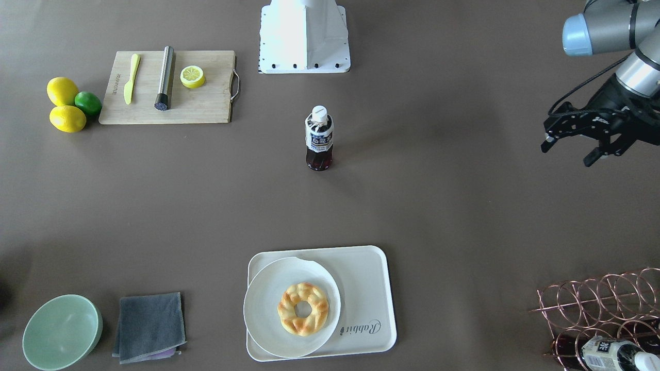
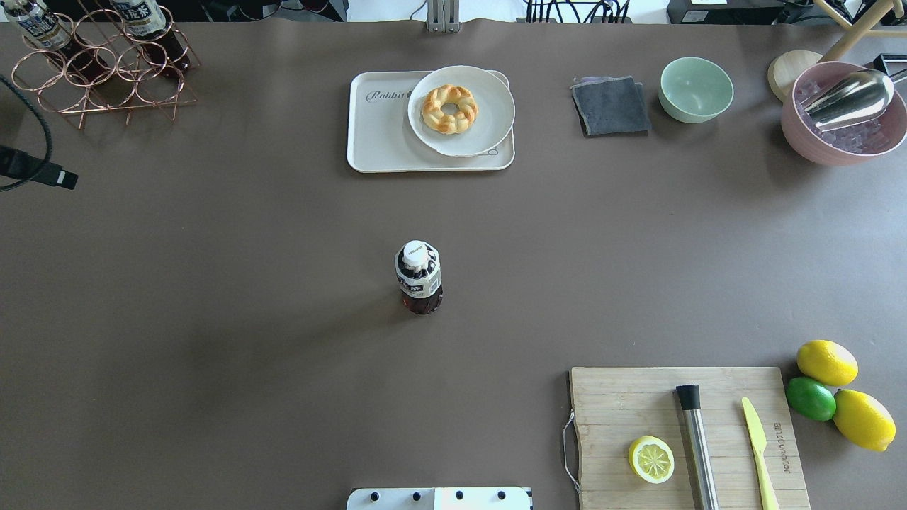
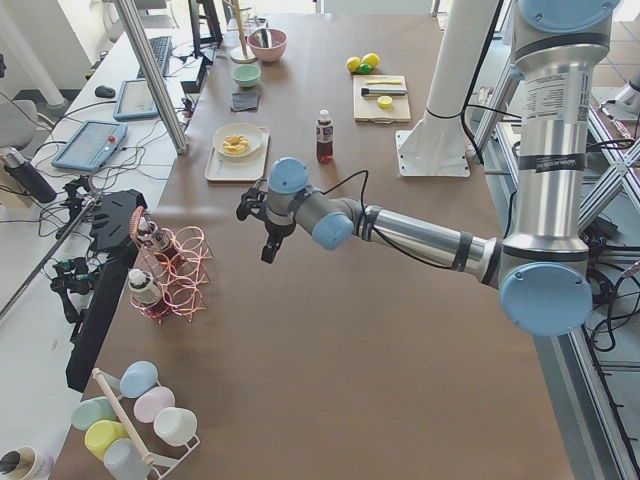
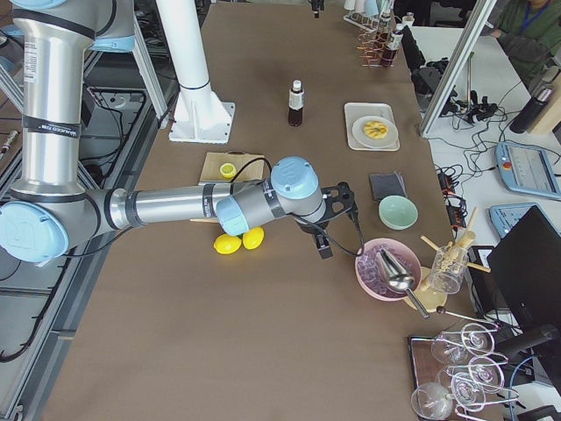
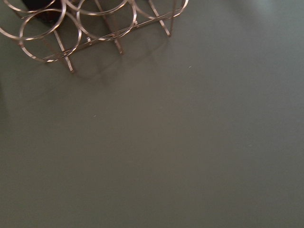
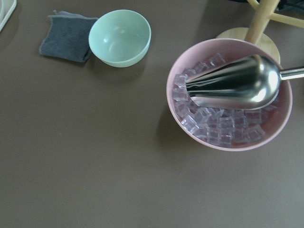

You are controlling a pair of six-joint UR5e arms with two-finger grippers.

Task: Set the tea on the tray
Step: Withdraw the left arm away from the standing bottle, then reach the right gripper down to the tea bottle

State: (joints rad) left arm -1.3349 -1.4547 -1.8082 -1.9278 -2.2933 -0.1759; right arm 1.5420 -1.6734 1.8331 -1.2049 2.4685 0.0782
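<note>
Tea [image 1: 319, 138] upright mid-table, left gripper [image 1: 567, 153] aloft well aside, fingers [image 1: 547, 142] spread

We see the right gripper [image 4: 336, 219] hanging near the pink ice bowl [image 4: 375, 282]; its jaws stand wide open. The tea [image 4: 295, 103] stands upright, apart from the tray [image 4: 352, 110].

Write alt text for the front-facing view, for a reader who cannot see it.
A tea bottle stands upright alone mid-table, apart from the cream tray nearer the camera, which holds a plate with a ring pastry. The left tool hangs open and empty at the view's right edge.
</note>
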